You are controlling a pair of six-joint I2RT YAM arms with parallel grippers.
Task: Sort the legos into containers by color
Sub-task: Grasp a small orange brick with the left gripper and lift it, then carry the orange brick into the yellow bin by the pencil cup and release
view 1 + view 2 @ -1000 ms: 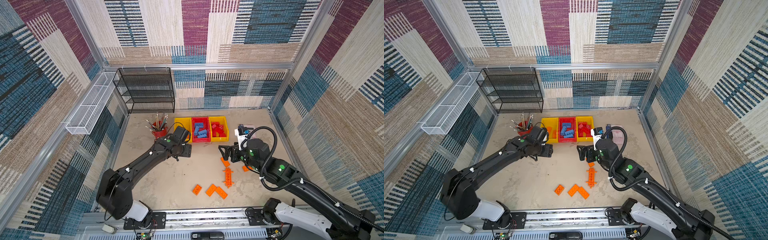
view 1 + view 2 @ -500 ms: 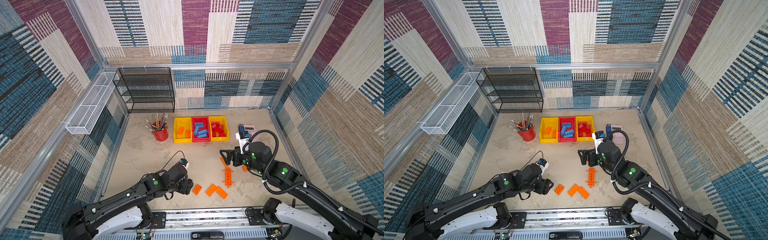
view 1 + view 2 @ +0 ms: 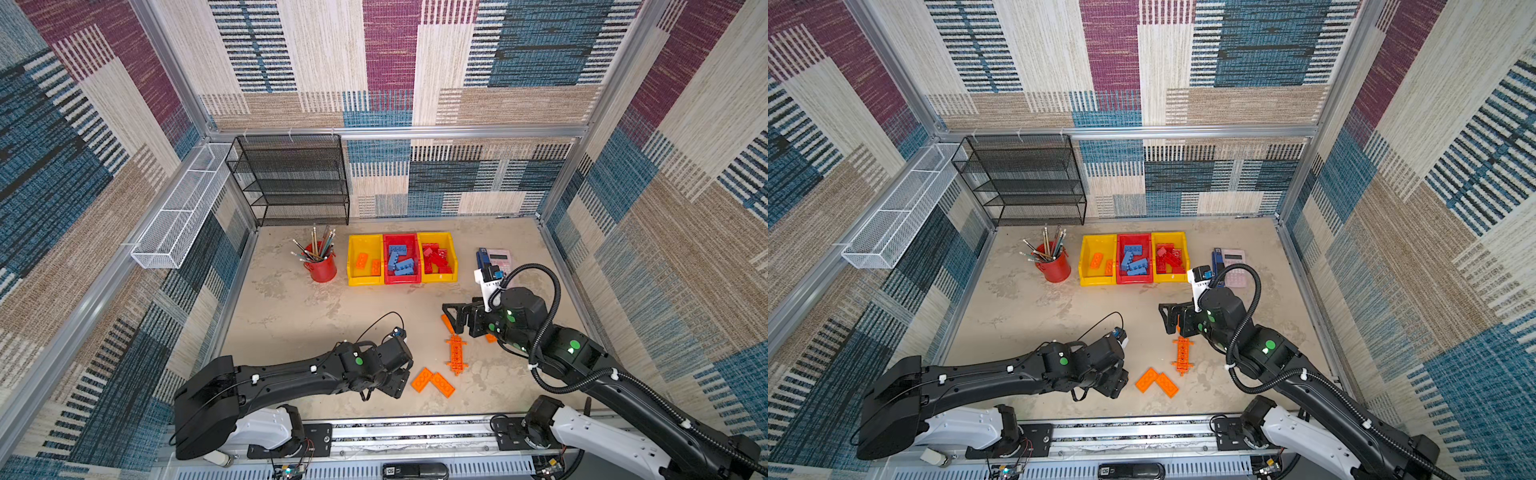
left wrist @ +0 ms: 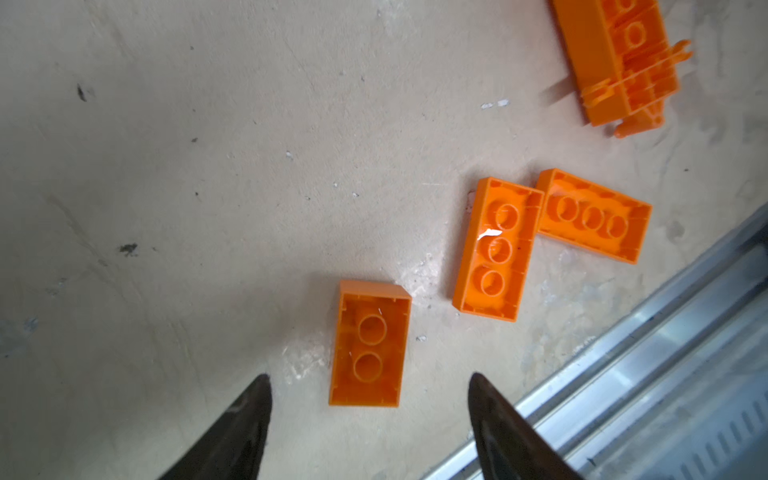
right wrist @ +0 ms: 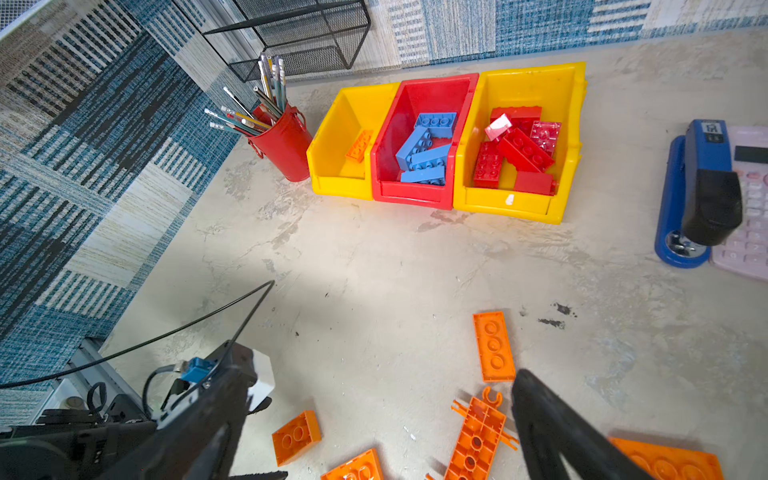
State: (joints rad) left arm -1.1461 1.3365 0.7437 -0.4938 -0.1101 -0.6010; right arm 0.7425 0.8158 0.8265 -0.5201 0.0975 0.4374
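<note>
In the left wrist view a small orange lego (image 4: 370, 343) lies studs down between the tips of my open left gripper (image 4: 369, 377), untouched. Two longer orange legos (image 4: 496, 249) lie in an L beyond it, also in a top view (image 3: 432, 381). In both top views my left gripper (image 3: 397, 380) (image 3: 1115, 384) covers the small one. My right gripper (image 3: 453, 320) (image 5: 376, 399) hangs open and empty above the long tabbed orange piece (image 3: 456, 353) (image 5: 478, 436). The containers stand at the back: yellow (image 3: 352, 259) with orange legos, red (image 3: 386, 259) with blue, yellow (image 3: 453, 257) with red.
A red pencil cup (image 3: 321, 266) stands left of the containers and a black mesh shelf (image 3: 291, 183) behind it. A white wire basket (image 3: 178, 208) hangs on the left wall. A blue stapler and pink calculator (image 3: 496, 259) lie at the back right. A metal rail (image 3: 415, 428) borders the front edge.
My left arm has swung from the containers back to the table's front and now sits over the small orange lego, jaws a little wider. My right gripper has barely moved.
</note>
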